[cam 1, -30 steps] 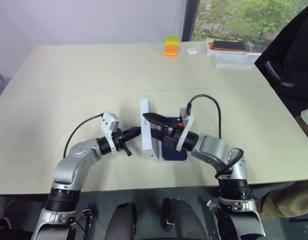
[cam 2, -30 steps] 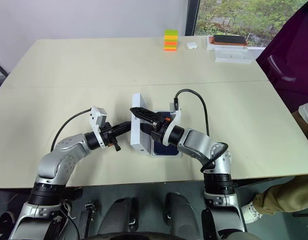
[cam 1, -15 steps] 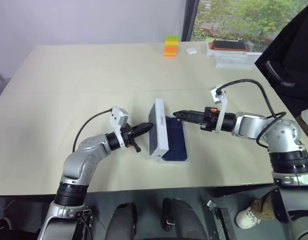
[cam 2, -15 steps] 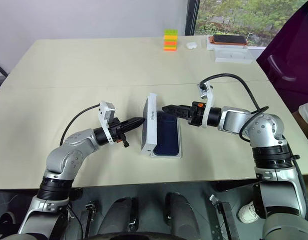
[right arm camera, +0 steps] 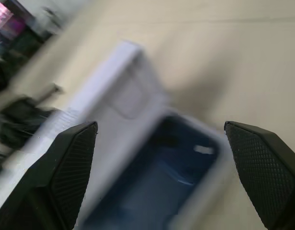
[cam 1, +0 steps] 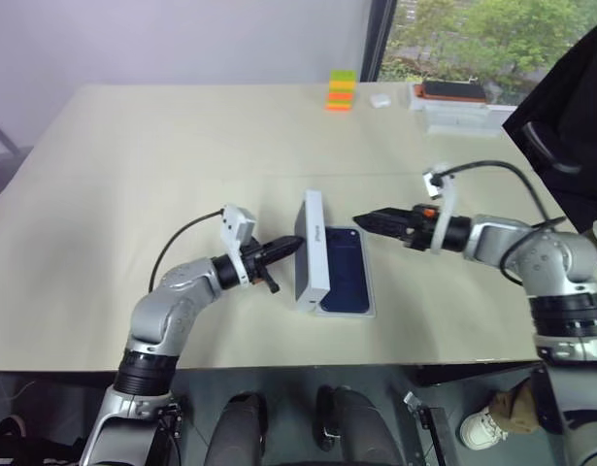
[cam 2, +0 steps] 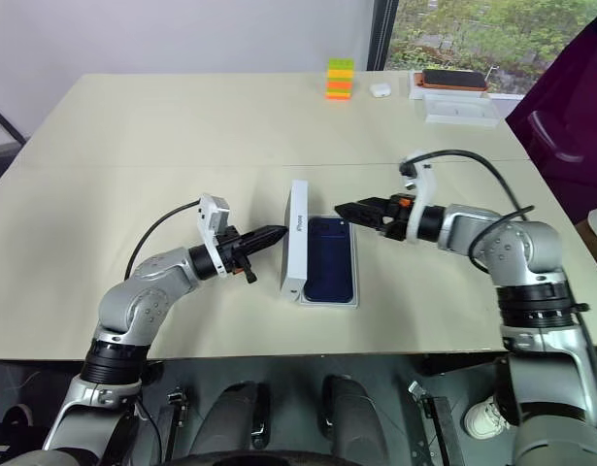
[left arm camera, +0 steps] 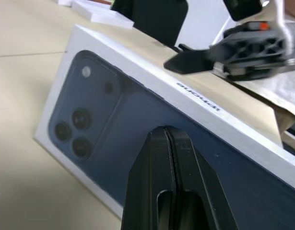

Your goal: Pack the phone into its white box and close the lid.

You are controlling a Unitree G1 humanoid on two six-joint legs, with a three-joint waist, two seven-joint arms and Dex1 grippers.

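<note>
The lid [cam 1: 314,248] stands on its long edge along the left side of the white box [cam 2: 329,302], printed phone picture [left arm camera: 104,110] facing left. The dark blue phone [cam 1: 343,282] lies flat inside the box. My left gripper [cam 1: 294,244] is shut with nothing in it, and its tip is at the lid's printed face [left arm camera: 165,130]. My right gripper [cam 1: 361,219] hovers just right of the lid's upper edge, above the far end of the box. Its fingers [right arm camera: 70,163] are wide open and hold nothing. They frame the phone [right arm camera: 157,182] and the lid [right arm camera: 113,103].
At the table's far edge are a stack of coloured blocks [cam 1: 341,90], a small white case [cam 1: 380,99] and another white box with a phone on it [cam 1: 451,95]. A person in a white top is at the right. The near table edge runs just below the box.
My right gripper pulled away from the lid and box to the right and now hovers clear of them. The lid stays standing on its edge. The camera view has shifted.
</note>
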